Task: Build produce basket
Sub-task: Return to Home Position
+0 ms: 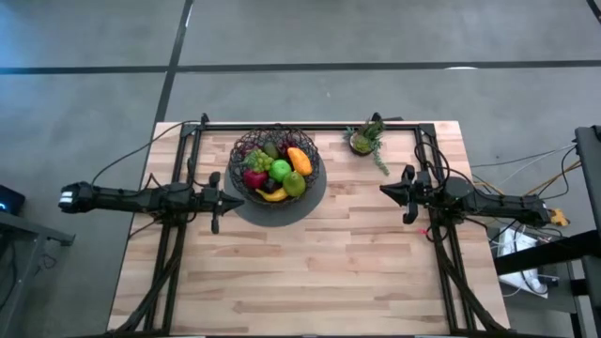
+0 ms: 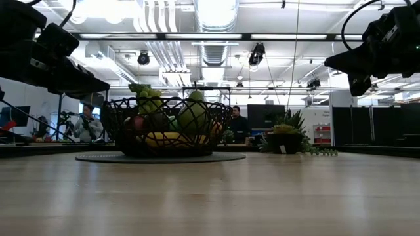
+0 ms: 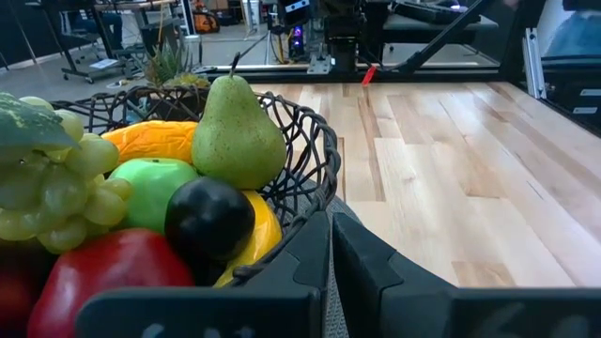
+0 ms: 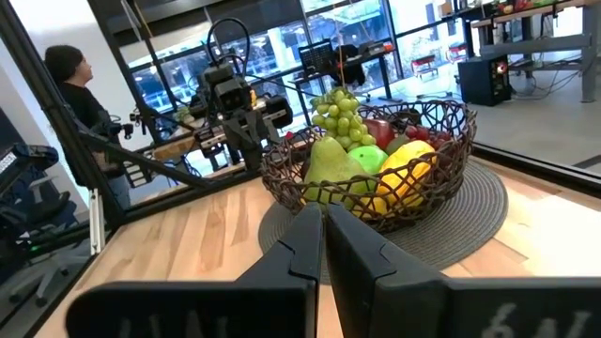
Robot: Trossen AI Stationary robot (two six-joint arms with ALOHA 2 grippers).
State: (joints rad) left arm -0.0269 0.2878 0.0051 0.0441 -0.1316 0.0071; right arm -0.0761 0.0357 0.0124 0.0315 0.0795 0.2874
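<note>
The dark wire-mesh basket [image 1: 276, 164] stands on a flat grey round disc [image 1: 310, 199] toward the table's far edge. It holds the produce: a green pear [image 3: 236, 134], green grapes [image 3: 56, 178], a green apple [image 3: 156, 187], a red apple [image 3: 117, 277], an orange fruit [image 3: 155, 138], a dark avocado [image 3: 208, 218] and a yellow banana [image 1: 272, 194]. My left gripper [image 1: 232, 200] hovers shut just left of the basket, touching nothing. My right gripper [image 1: 385, 191] is shut and hangs above the table to the basket's right.
A small green potted plant [image 1: 365, 140] sits at the table's far edge, right of the basket. Bare wooden table [image 1: 310, 272] stretches across the near half. A person [image 4: 70, 80] is in the room beyond the table.
</note>
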